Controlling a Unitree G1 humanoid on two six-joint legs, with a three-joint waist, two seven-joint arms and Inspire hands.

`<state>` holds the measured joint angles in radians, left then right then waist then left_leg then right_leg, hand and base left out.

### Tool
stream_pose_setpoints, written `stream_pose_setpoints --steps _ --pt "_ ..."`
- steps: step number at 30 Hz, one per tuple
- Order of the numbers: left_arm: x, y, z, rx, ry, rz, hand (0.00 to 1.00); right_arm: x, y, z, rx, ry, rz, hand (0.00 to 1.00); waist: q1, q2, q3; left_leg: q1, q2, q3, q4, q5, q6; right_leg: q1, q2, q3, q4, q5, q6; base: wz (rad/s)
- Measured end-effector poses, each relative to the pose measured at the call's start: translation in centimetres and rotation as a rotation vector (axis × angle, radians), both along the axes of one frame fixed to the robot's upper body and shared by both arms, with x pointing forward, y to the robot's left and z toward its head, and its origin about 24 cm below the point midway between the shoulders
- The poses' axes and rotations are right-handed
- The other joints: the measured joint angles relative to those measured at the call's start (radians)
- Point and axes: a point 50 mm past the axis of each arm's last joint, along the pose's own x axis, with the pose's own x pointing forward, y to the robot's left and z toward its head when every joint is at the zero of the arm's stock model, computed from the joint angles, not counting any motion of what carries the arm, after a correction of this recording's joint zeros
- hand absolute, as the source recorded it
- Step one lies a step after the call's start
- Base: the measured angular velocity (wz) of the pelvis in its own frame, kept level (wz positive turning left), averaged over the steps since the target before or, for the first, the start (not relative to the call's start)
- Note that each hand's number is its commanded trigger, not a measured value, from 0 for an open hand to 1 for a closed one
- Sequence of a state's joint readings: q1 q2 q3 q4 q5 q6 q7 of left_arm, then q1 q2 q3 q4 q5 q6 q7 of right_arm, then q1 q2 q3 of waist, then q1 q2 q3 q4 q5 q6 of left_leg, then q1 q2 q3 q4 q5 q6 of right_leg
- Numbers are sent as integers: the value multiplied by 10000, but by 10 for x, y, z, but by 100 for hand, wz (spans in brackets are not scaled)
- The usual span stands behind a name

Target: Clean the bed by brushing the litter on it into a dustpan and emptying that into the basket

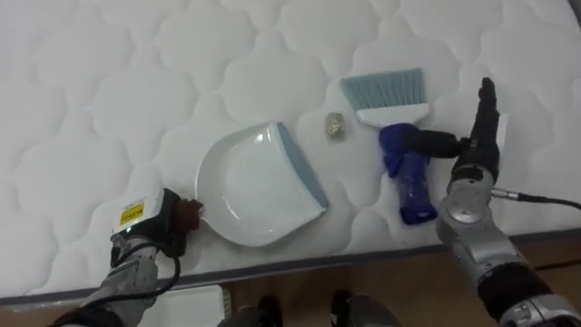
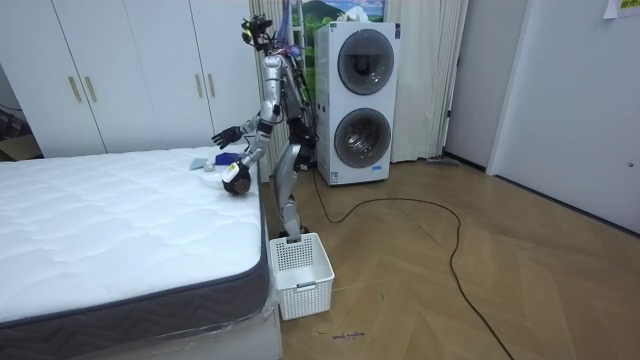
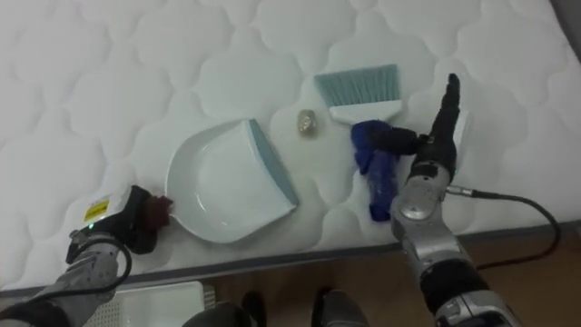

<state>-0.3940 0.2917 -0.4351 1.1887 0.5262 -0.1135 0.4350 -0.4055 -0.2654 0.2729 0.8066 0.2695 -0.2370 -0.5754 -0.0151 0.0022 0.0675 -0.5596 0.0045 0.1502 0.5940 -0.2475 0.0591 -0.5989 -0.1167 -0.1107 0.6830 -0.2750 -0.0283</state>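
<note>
The right robot hand (image 1: 458, 150) is open near the blue handle of a pale-bristled plastic hand brush (image 1: 396, 150). The left robot hand (image 1: 145, 232) grips the dark stub handle of a white plastic dustpan (image 1: 250, 186) near the bed's near edge, its lip facing the brush, apparently so the small crumpled scrap (image 1: 335, 125) between them can be swept in. All rest on the bare white quilted mattress (image 1: 109, 91), and a white slatted basket (image 2: 300, 272) stands on the wooden floor (image 2: 450, 290) by the bed's corner.
</note>
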Motion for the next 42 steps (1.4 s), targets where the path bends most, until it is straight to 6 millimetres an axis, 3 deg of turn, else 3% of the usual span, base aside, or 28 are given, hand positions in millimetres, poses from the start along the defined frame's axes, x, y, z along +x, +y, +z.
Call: stream_pose_setpoints --steps 11,22,29,42 --pt "10 -5 5 -201 170 -329 100 4 6 -1 95 399 1051 0 173 173 110 -155 20 3 223 -121 35 -67 -44 -74 128 -99 24 2" --pt "12 -8 7 -268 61 -408 100 2 0 -11 -163 1003 871 0 222 184 108 -248 -2 4 305 -125 42 -165 -77 -78 282 -154 37 0" --pt "13 -9 9 -203 -59 -392 100 -7 -22 -27 -588 2204 218 0 247 185 103 -351 -22 76 345 -123 43 -347 -111 -3 433 -175 23 -1" --pt "15 -12 11 -238 -49 -541 100 -13 -28 -35 -1145 2880 242 0 208 214 81 -428 -8 -147 475 -121 45 -171 -135 -313 339 -183 6 5"
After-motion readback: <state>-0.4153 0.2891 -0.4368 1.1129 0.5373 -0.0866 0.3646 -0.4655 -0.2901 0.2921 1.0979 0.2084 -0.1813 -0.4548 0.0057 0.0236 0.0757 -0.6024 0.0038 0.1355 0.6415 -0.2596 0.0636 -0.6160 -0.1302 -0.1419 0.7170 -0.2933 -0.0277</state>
